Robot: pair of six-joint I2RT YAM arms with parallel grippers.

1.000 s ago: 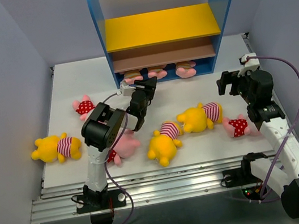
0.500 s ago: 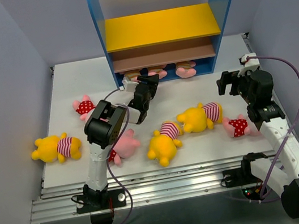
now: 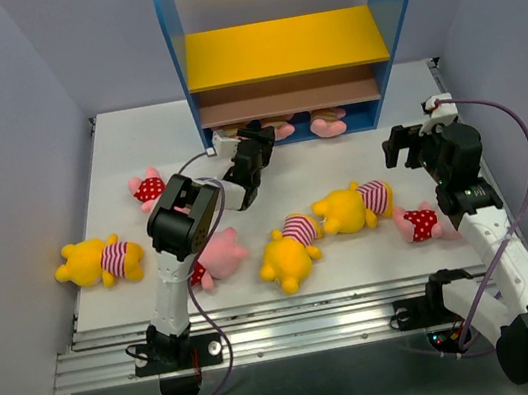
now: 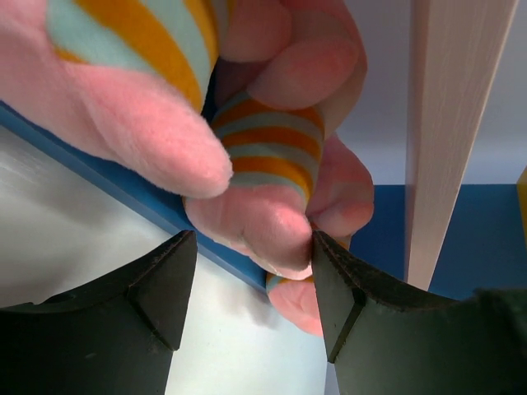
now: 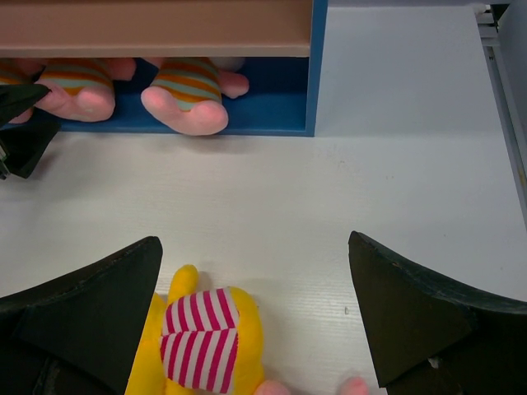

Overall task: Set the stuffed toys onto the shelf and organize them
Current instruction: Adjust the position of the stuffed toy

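Observation:
The shelf (image 3: 285,47) stands at the back, with tan-striped pigs lying on its blue base (image 5: 272,107). My left gripper (image 3: 255,138) is open at the base's front edge. In the left wrist view (image 4: 251,247) a striped pig's pink foot (image 4: 263,226) lies between the jaws and touches only the right finger (image 4: 346,288). My right gripper (image 3: 405,145) is open and empty, above the table. In its wrist view (image 5: 254,243) a yellow bear (image 5: 206,346) lies below it. Three striped pigs (image 5: 188,90) show on the base.
On the white table lie a red-dotted pig (image 3: 149,187), a yellow bear (image 3: 100,260), a pink pig (image 3: 217,256) by the left arm, two yellow bears (image 3: 288,252) (image 3: 352,206) and a red-dotted pig (image 3: 420,223). Grey walls close both sides.
My left gripper has moved forward to the shelf base, its open jaws now round a striped pig's foot. The right arm has not moved.

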